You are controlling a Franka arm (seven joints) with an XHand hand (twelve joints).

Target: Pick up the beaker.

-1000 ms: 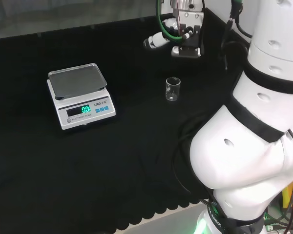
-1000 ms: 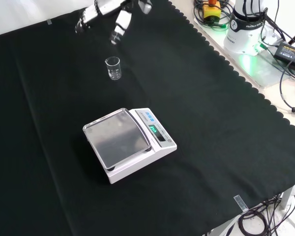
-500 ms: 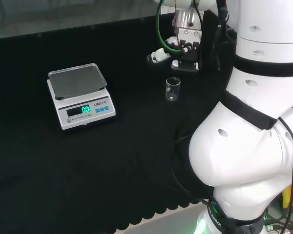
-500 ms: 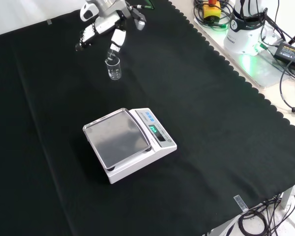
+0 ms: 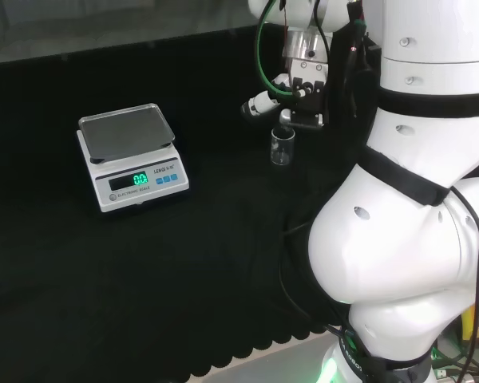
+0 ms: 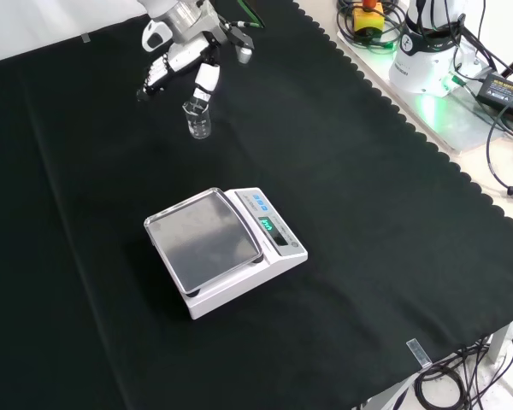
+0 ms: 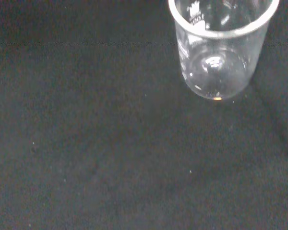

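Small clear beaker (image 6: 198, 120) stood upright on the black cloth (image 6: 359, 196), far from the scale (image 6: 222, 248) in the front view, hand (image 6: 188, 56) hovered just above its rim, fingers spread and straight, holding nothing, nothing blocking between them.

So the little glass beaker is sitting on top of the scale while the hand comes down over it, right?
Not quite. The beaker stands on the black cloth, apart from the scale, as the front view shows. The hand is indeed just above it.
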